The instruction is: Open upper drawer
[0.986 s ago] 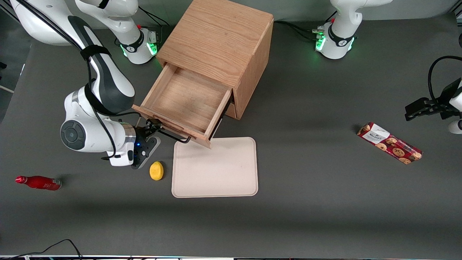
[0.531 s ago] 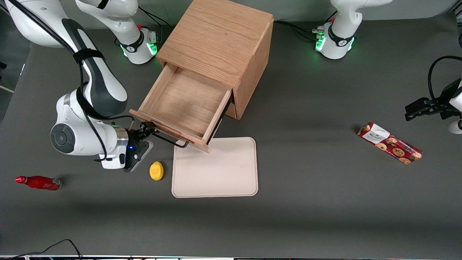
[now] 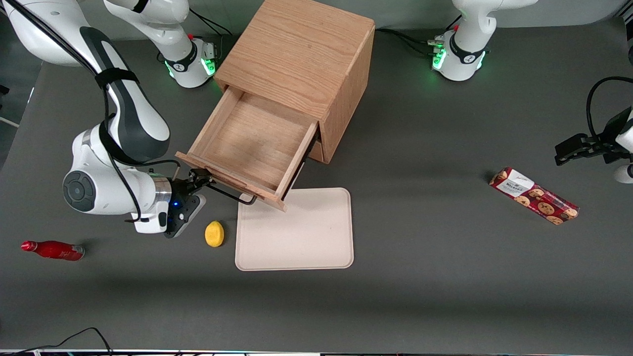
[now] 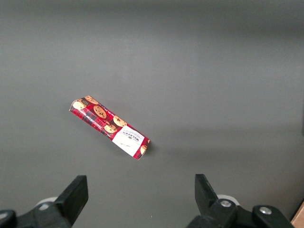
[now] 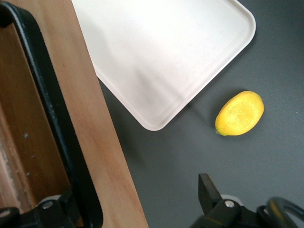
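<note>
Upper drawer (image 3: pixel 249 141) looks nearly fully out; my tool (image 3: pixel 202 179), fingers apart around its black handle (image 3: pixel 232 190), should pull straight, slowly.

A dark grey matte table (image 3: pixel 420 277) fills nearly the whole scene; its surface is smooth and evenly lit from above, with soft broad shadows banding it nearer the front camera. At the corner toward the working arm's end a paler floor (image 3: pixel 15 106) shows; black cables (image 3: pixel 74 338) trail along the near edge.
</note>
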Robot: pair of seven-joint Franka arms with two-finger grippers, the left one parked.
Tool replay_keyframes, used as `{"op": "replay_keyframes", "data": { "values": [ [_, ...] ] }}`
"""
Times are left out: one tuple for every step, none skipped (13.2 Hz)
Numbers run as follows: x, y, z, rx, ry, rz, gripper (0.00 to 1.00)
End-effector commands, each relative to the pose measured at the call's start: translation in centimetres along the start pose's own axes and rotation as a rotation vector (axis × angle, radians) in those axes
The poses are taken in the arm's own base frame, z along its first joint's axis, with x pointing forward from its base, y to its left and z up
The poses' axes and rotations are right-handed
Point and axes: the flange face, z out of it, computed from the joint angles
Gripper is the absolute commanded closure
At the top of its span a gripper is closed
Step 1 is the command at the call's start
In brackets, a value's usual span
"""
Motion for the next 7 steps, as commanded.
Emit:
{"op": "replay_keyframes", "data": {
  "values": [
    [0.8,-0.7,-1.4,-0.017,0.018,-0.033,0.0],
    [1.2,-1.2,-2.5,-0.029,0.031,-0.041,0.0],
    [1.6,-2.1,-3.4,-0.037,0.034,-0.054,0.0],
    [1.5,-2.7,-4.9,-0.049,0.042,-0.06,0.0],
    [1.8,-3.6,-6.1,-0.054,0.045,-0.074,0.0],
    [1.8,-4.6,-7.8,-0.068,0.051,-0.086,0.0],
    [1.6,-5.5,-9.5,-0.085,0.062,-0.094,0.0]
  ]
}}
